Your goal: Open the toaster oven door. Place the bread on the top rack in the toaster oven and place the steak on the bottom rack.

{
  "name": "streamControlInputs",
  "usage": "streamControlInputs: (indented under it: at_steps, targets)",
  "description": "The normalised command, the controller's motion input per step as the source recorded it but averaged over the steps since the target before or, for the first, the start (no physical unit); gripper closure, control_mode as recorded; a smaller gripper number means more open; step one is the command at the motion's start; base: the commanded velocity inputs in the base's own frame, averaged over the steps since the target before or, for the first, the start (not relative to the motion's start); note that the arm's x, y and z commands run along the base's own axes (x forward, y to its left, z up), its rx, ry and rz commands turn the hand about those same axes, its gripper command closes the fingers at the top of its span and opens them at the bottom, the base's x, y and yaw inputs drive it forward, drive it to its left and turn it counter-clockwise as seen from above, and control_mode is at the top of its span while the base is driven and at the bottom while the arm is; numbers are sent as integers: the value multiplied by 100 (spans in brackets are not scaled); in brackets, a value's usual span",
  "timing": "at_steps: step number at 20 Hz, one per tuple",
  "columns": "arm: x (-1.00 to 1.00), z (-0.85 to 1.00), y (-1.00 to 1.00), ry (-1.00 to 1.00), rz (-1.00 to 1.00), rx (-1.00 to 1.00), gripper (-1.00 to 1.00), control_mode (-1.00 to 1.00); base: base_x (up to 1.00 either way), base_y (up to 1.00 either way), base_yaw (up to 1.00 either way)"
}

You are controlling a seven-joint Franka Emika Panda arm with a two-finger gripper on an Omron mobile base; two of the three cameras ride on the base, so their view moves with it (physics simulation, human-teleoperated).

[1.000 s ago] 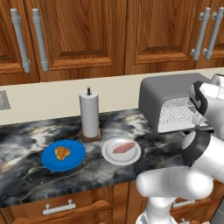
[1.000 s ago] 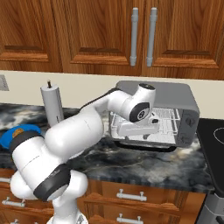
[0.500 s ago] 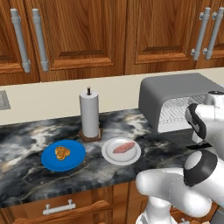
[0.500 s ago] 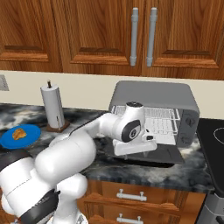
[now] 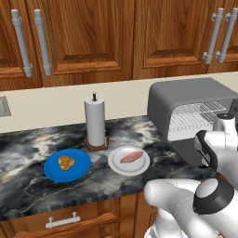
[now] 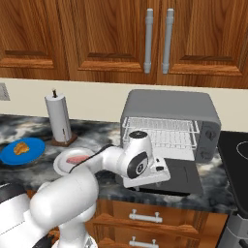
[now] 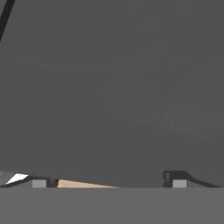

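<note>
The gray toaster oven stands at the counter's right end, and its dark door lies folded down flat in front of it. Inside are the top rack and the bottom rack, both bare wire. My gripper hovers low over the door's left part, open; in the hand view the gripper has its tips spread wide against the dark panel with nothing between them. The bread lies on a blue plate. The steak lies on a white plate.
A white paper-towel roll stands upright behind the two plates. A dark stovetop borders the oven on the right. Wooden cabinets hang above the counter, and drawers sit below its front edge.
The hand has dropped from in front of the racks down to just above the flat door and come toward the counter's front. The plates and food have not moved.
</note>
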Motion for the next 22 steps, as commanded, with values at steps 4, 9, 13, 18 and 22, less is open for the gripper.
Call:
streamControlInputs:
  at_steps: [4, 9, 13, 18, 22]
  targets:
    - [-5, 0, -9, 0, -3, 6, -100, -100, 0, 0, 0]
    - [-8, 61, -16, 1, 0, 12, -100, -100, 0, 0, 0]
    - [-7, 79, -13, -1, 11, 18, -100, -100, 0, 0, 0]
    - [16, 52, -7, -10, 26, 15, -100, -100, 0, 0, 0]
    - [26, 31, -9, -20, 23, 23, -100, -100, 0, 0, 0]
